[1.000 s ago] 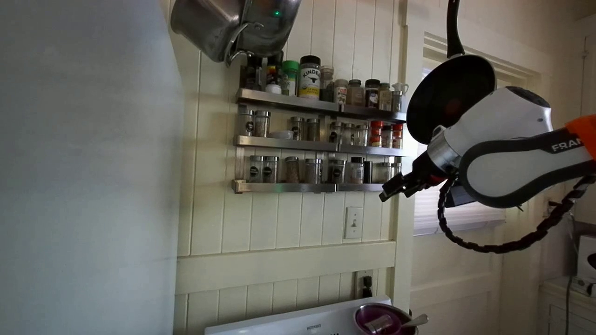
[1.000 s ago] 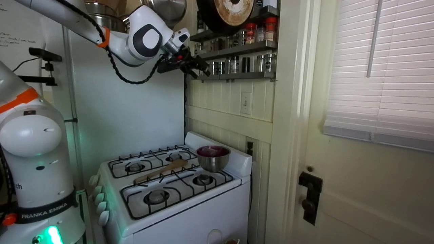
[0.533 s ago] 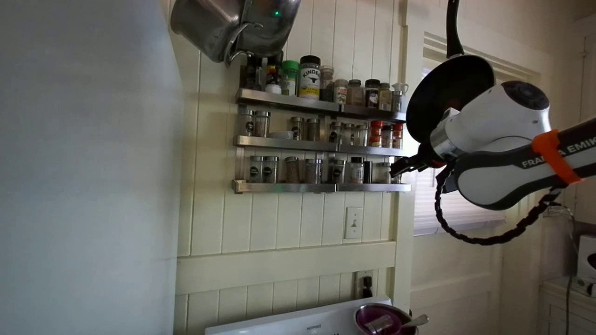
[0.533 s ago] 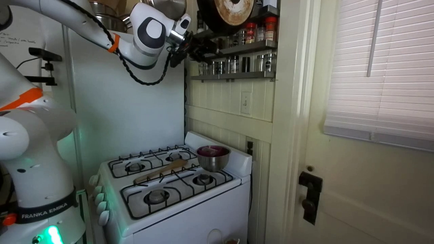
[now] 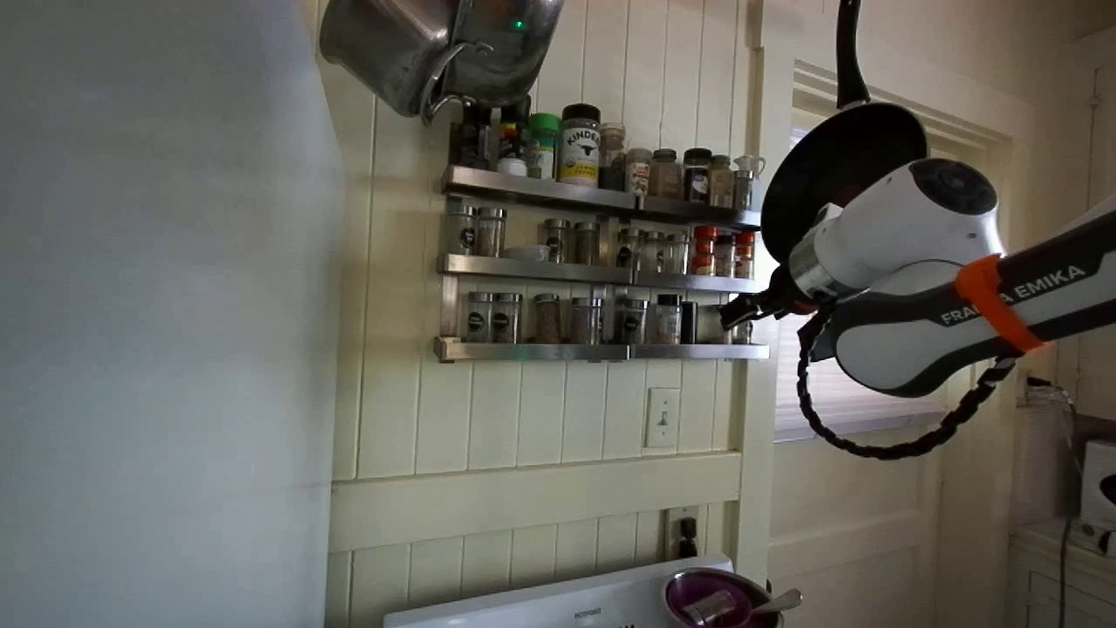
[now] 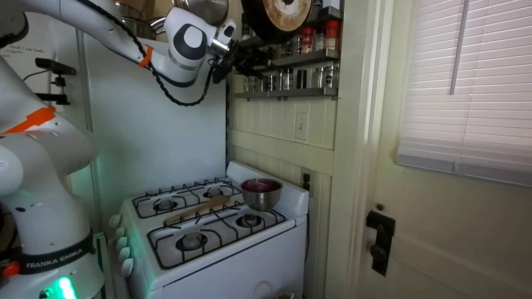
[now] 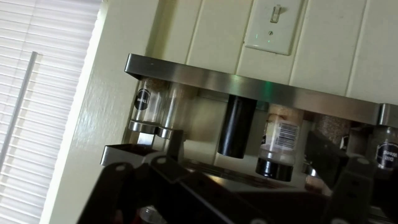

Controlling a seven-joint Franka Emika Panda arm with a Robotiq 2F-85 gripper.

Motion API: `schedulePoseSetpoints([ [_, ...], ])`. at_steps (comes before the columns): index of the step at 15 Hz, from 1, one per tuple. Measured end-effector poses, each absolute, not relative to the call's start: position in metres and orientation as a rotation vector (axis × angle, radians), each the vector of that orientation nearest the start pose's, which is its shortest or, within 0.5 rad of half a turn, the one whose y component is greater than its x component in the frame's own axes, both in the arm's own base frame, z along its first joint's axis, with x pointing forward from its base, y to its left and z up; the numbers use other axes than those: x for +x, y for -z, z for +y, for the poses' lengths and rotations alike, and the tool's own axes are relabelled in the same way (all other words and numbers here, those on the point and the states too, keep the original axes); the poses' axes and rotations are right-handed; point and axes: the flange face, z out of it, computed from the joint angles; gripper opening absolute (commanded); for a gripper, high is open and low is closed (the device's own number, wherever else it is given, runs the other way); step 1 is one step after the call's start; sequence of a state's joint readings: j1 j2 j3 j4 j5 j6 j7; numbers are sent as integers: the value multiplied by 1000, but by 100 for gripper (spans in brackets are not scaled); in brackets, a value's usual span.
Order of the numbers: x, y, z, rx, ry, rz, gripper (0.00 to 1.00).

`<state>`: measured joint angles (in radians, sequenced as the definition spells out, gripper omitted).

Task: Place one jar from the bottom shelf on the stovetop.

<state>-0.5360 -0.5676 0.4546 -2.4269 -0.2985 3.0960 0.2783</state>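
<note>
A cream panelled wall (image 5: 540, 419) is seen beyond the jaws, with a three-tier stainless spice rack (image 5: 602, 275) mounted on it. The jaws of the gripper (image 7: 245, 140) are spread wide, and nothing is held. In the wrist view, which stands upside down, they are aimed at the bottom shelf (image 5: 540, 351): a black cylindrical container (image 7: 238, 126) and a black-capped spice bottle (image 7: 279, 140) are both framed between the fingers (image 7: 175, 147), while a glass jar (image 7: 149, 104), apparently labelled Thyme, lies outside them. How far off these are in depth cannot be told.

The step in hand is judged to be lining up on one jar. A single jar should be centred first, since a neighbour could be knocked by either finger. The gripper is best squared to the rail (image 7: 279, 93), which slants across the jaws; the jar's body is then to be gripped above that rail and lifted over it before being drawn out, with the middle tier (image 5: 540, 269) minded overhead. The stovetop (image 6: 139, 236) is found well below the jaws; there, a level spot should be chosen away from the steel mixing bowl (image 6: 262, 201) and wooden spoon (image 6: 208, 205).
</note>
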Motion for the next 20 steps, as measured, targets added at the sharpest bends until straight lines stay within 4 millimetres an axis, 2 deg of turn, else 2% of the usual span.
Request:
schedulePoseSetpoints([
  [2, 445, -624, 33, -2854, 1921, -52, 100],
  [7, 451, -624, 41, -2690, 2027, -129, 100],
  [12, 462, -611, 37, -2579, 2005, -108, 100],
  [14, 466, -606, 36, -2579, 1981, -107, 100],
  [20, 472, -616, 29, -2606, 2039, -102, 100],
])
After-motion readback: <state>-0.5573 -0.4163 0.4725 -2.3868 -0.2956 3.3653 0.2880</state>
